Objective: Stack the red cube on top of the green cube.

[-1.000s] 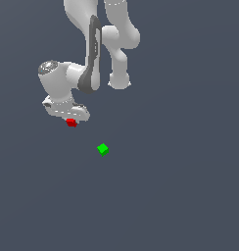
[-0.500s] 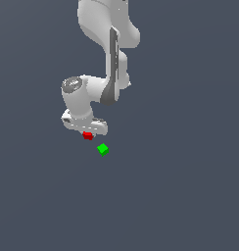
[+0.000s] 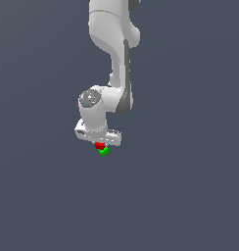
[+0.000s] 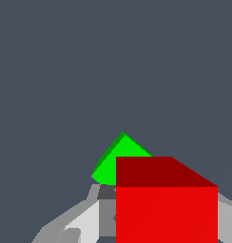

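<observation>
Tool (image 3: 100, 142) first: its fingers are clenched on the red cube (image 3: 99, 145), which the wrist view shows large and close, seated between the grey finger (image 4: 82, 223) surfaces. From the exterior view the red cube hangs just under the white hand, directly over the green cube (image 3: 104, 151), the two so close that I cannot tell whether they already touch.

Green cube sits on the dark bench (image 3: 180, 196), and in the wrist view it peeks out from behind the red cube (image 4: 166, 209), offset to one side and turned so a corner faces the camera. The red cube shows a flat face square to the camera, so the two appear rotated relative to each other about the vertical. Being cubes, neither has a long axis to speak of.

Judging by this, the carry is about finished and the placing step is in hand. The next move seems to call for a small sideways correction to centre red over green, a gentle descent until it seats, then letting go.
</observation>
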Controlling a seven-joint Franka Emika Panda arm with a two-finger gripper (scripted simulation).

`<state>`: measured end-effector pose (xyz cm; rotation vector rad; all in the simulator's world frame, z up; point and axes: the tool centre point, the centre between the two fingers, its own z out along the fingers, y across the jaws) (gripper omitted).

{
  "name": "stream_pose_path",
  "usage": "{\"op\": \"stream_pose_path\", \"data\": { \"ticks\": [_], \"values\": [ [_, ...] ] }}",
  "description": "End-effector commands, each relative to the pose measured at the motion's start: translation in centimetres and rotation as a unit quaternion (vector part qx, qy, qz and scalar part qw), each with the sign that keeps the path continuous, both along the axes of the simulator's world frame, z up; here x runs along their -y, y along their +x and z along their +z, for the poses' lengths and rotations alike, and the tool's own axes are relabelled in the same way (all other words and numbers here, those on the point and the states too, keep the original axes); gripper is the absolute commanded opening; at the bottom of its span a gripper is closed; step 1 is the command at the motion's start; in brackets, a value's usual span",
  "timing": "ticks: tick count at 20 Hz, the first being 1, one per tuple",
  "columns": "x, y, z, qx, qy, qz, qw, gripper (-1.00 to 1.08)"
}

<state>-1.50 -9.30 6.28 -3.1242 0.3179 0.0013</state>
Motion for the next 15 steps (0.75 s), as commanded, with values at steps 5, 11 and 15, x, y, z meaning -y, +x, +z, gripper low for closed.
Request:
{"op": "stream_pose_path", "data": {
  "ticks": [5, 11, 15],
  "values": [
    [-0.93, 0.91, -0.27, 0.0, 0.0, -0.001, 1.0, -1.0],
    [-0.93, 0.91, -0.27, 0.0, 0.0, -0.001, 1.0, 1.0],
    [-0.93, 0.91, -0.27, 0.0, 0.0, -0.001, 1.0, 1.0]
  ]
}}
